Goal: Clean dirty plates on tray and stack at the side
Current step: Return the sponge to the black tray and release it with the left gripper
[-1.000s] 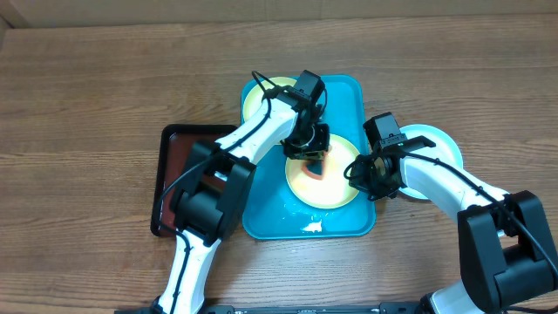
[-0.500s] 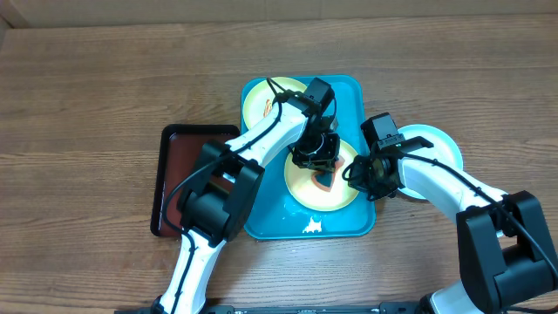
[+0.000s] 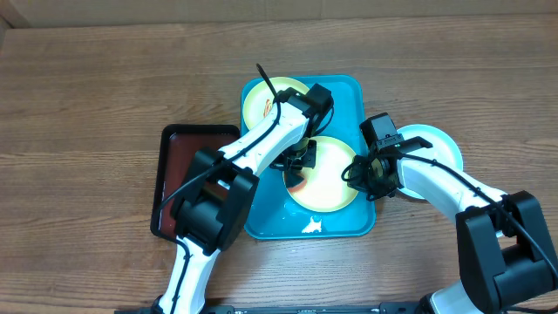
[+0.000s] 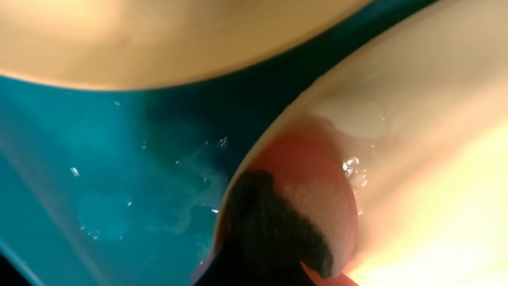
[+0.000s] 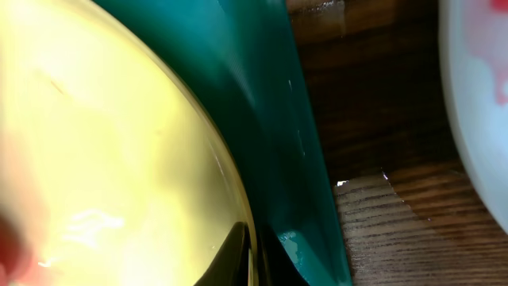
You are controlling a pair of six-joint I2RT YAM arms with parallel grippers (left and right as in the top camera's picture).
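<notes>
Wood-grain tabletop [image 3: 105, 87] stretches out under both arms, with a large turquoise plastic tray [image 3: 349, 96] in the middle of it. At the tray's near edge lies a small white blob [image 3: 312, 225], foam or a scrap, I cannot tell which.

Just beyond it, inside the tray, lies a round yellow-green rimmed plastic plate [image 3: 331, 174]. The left tool [image 3: 297, 166] is clamped on a reddish sponge [image 4: 305, 199] and presses it down right at the plate's left rim. The tray floor beside it is wet and beaded. That is my main worry: one stroke further left would run the sponge off the rim onto slick plastic, and the push could skid the plate.

The right tool [image 3: 362, 177] sits at the plate's opposite rim, against the tray wall. Two dark fingers show there, but I cannot tell whether the tool pinches the rim or merely bears on it. A weak hold would let the plate spin or tip under scrubbing.

Further off, a second yellow-green plate [image 3: 264, 103] lies in the tray's far left corner, under the left arm's looping cable, which could snag. A light-blue rimmed plate [image 3: 436, 144] rests on the tabletop beside the right arm, red smears on it; a swinging forearm could knock it. A dark red-brown tray [image 3: 179, 166] lies apart to the left.
</notes>
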